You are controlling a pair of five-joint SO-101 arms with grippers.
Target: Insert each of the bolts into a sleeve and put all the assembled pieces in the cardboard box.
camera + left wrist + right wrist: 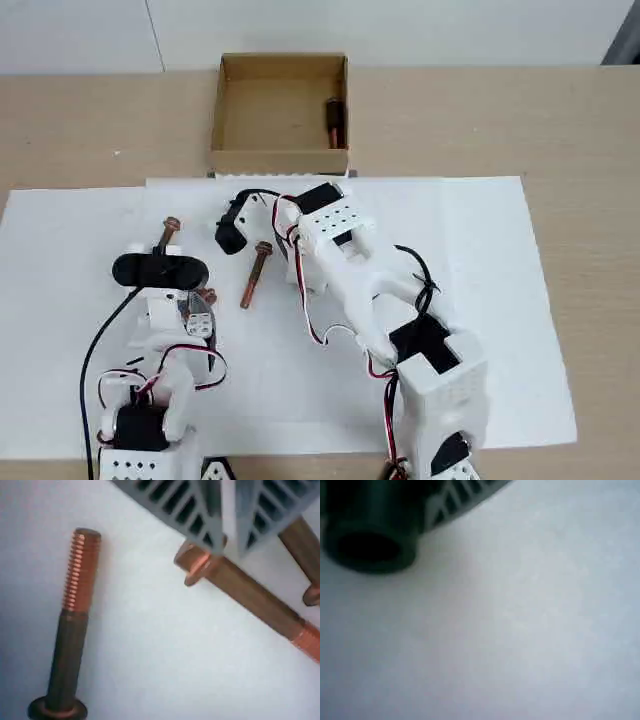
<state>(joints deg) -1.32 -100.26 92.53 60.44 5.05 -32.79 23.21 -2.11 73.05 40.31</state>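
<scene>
The cardboard box [216, 110] stands at 12 o'clock on the desk [80, 130], touching the far edge of the white paper sheet [480, 260]. Inside the box there is one assembled piece [335, 122], which lies along the wall at 3 o'clock; the rest of the box floor is bare.

The right gripper [238, 225] is over the sheet at about 6 o'clock from the box. It is grasping a dark sleeve [370, 540], whose open end sits just beside one ribbed finger [455, 500] and a little above the paper.

The left gripper [227, 542] is at about 7 o'clock from the box. It is clenched almost fully, with only a thin slit between the fingers. Its tips are on a copper bolt [250, 602], just behind the head; I cannot tell if they really pinch it. A second bolt [75, 630] lies well apart on the sheet, and a third bolt [302, 550] lies near the first one, on its other side
</scene>
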